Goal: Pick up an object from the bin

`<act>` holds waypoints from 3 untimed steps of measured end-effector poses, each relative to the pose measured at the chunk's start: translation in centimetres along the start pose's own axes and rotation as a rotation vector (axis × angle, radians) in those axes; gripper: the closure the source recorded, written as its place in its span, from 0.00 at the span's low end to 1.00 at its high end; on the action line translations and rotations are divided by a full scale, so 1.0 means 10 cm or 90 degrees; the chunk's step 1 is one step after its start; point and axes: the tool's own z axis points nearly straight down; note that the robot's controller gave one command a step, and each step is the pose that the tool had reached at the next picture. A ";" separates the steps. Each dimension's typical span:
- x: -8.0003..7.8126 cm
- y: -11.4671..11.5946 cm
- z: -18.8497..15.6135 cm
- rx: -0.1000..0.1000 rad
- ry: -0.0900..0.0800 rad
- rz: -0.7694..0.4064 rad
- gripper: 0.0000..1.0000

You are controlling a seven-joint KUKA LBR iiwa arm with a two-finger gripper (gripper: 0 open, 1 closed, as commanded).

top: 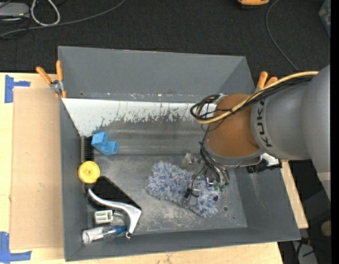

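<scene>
Grey bin floor bears a fluffy blue mitt, the end effector down on its right side, clenched or not I cannot tell; lifting remains.

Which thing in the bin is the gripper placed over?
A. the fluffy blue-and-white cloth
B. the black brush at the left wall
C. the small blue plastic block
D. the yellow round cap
A: the gripper is over the right end of the fluffy blue-and-white cloth, whose fringe spreads out to its left.
</scene>
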 end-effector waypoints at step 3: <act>0.01 0.01 -0.02 -0.001 -0.001 0.018 1.00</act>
